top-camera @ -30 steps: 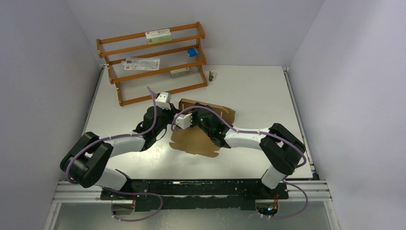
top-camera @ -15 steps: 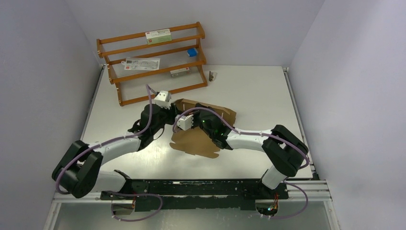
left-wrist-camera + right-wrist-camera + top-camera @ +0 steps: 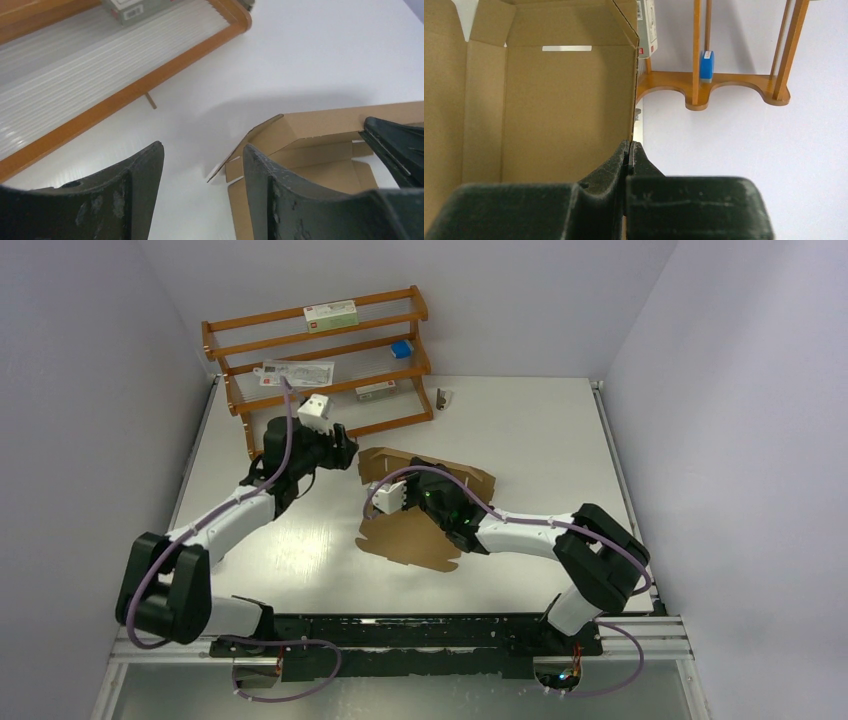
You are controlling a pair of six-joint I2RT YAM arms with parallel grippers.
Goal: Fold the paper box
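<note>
Brown cardboard paper box point(image 3: 410, 535) sits half-folded at centre frame on white table point(image 3: 540, 430). Right gripper point(image 3: 629, 151) jaws clamped on its raised wall. Left gripper point(image 3: 202, 150) jaws apart, empty, just upper left of the box.

The paper box point(image 3: 405, 537), partly folded, in the middle of the table point(image 3: 540, 430).
Plain brown unprinted cardboard is shown: a broad panel is laid flat toward the near side, the far walls are raised, and one upright slotted wall is pinched at its edge by the right gripper point(image 3: 629, 150).
</note>
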